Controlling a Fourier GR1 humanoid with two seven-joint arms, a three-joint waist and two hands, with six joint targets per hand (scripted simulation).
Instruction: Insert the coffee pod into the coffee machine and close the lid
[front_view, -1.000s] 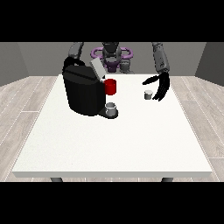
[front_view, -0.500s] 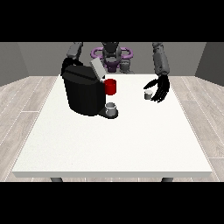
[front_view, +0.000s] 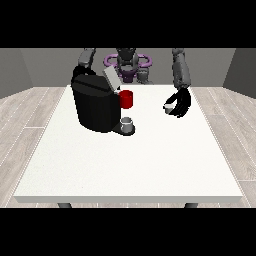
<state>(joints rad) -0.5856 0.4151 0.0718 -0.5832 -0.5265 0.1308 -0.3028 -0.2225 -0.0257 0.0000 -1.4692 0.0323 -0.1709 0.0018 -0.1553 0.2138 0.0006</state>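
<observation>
A black coffee machine (front_view: 95, 106) stands on the white table (front_view: 130, 160) at the view's left, its grey lid (front_view: 111, 78) tilted up and open. A red part (front_view: 126, 99) sticks out at its front, and a small grey cup (front_view: 127, 123) sits on its base below. The small pale coffee pod (front_view: 169, 107) rests on the table at the view's right, with the hand at the view's right (front_view: 180, 104) curled round it. The hand at the view's left is partly hidden behind the machine; its black top shows above it.
The robot's torso (front_view: 127, 65) with a purple ring stands behind the table's far edge. Wooden floor surrounds the table. The wide white tabletop stretches from the machine towards the camera.
The hand at the view's right has curled round the coffee pod, which stays at about the same spot on the table. The machine and its open lid have not moved.
</observation>
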